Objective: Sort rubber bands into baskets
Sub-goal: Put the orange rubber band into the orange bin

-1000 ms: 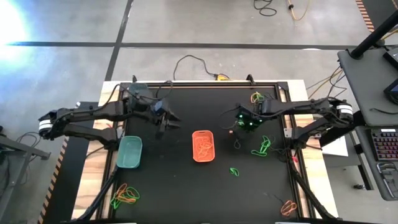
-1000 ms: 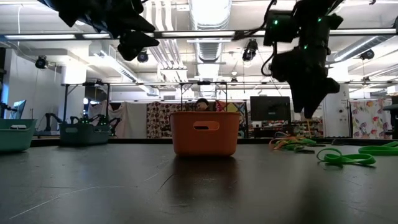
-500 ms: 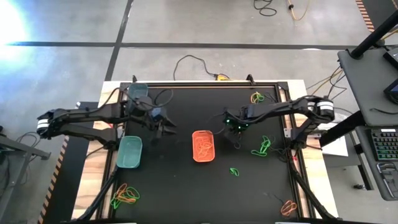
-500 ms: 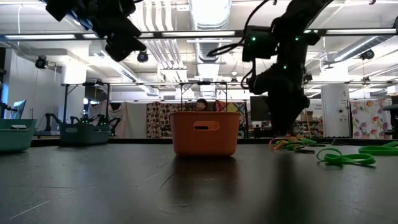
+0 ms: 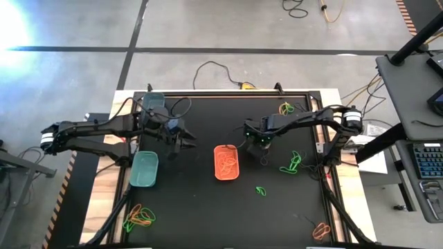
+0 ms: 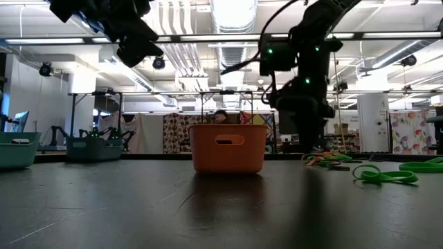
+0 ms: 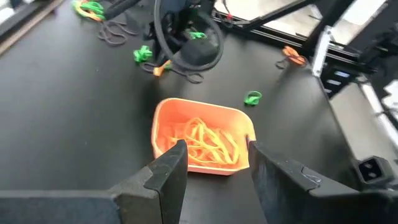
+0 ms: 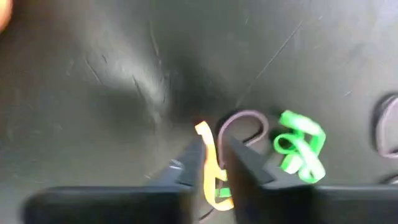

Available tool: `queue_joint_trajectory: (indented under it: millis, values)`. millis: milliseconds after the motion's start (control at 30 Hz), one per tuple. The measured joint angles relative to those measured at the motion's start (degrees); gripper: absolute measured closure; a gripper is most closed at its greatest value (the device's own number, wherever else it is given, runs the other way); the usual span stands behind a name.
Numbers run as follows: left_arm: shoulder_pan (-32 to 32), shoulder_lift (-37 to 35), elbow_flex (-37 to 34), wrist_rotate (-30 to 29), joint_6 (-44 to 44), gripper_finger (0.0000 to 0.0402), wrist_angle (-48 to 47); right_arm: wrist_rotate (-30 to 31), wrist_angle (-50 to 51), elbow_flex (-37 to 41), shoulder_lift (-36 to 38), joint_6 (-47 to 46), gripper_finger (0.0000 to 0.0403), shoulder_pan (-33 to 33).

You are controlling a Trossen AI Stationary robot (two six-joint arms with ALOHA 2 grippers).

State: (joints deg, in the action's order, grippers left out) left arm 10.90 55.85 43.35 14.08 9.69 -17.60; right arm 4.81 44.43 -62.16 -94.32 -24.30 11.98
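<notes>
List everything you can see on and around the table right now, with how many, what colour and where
orange basket: one, orange, table centre, orange rubber bands inside.
light teal basket: one, light teal-green, table's left edge.
dark basket: one, dark grey-teal, far left corner, partly hidden by the left arm.
loose rubber bands: several, mostly green, right of the orange basket; some dark ones near them.
corner rubber bands: a small heap, green and orange, near left corner.
cable: one, dark, on the floor beyond the table.
left tool: one, dark, open, hanging left of the orange basket.
right tool: one, dark, low over the table right of the orange basket, slightly open above an orange rubber band.
</notes>
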Motion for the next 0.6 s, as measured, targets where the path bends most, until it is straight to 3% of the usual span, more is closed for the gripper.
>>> queue_joint_trajectory:
  millis: [167,333,467,600]
  values:
    - [0.0,0.0,0.0,-2.3,0.0,0.0247,0.0,-0.2,5.9,-3.8,1.6,2.7,0.0392,2.7]
    - [0.0,-0.1,0.0,-2.2,0.2,0.0247,0.0,-2.5,7.4,-4.9,4.1,5.5,0.0388,4.2]
    - [0.0,-0.1,0.0,-2.2,1.6,0.0247,0.3,-8.9,8.3,-3.6,3.8,7.4,0.0355,4.1]
    - [0.0,-0.1,0.0,-2.2,3.1,0.0247,2.0,-11.3,8.0,-1.9,1.2,7.3,0.0297,4.0]
